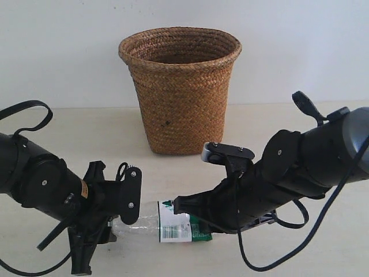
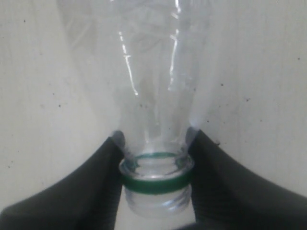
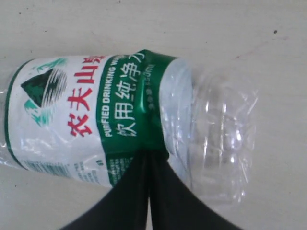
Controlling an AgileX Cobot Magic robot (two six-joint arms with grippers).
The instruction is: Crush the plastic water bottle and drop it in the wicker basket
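The plastic water bottle (image 1: 173, 226) lies on its side low at the front, spanning the gap between my two grippers. My left gripper (image 1: 118, 224) is shut on the bottle's open neck, and its dark fingers sit either side of the green neck ring (image 2: 156, 184). The right gripper (image 3: 149, 154) has its jaws almost together, pinching the bottle's side at the green edge of the white-and-green label (image 3: 86, 115). The clear body (image 3: 220, 139) past the label looks crumpled. The wicker basket (image 1: 180, 98) stands upright behind the bottle, at the back centre.
A pale table (image 1: 288, 121) runs back to a white wall. Black cables loop from both arms, one by the left arm (image 1: 26, 107) and one under the right arm (image 1: 271, 254). The basket's flared rim (image 1: 180, 34) is well above both grippers.
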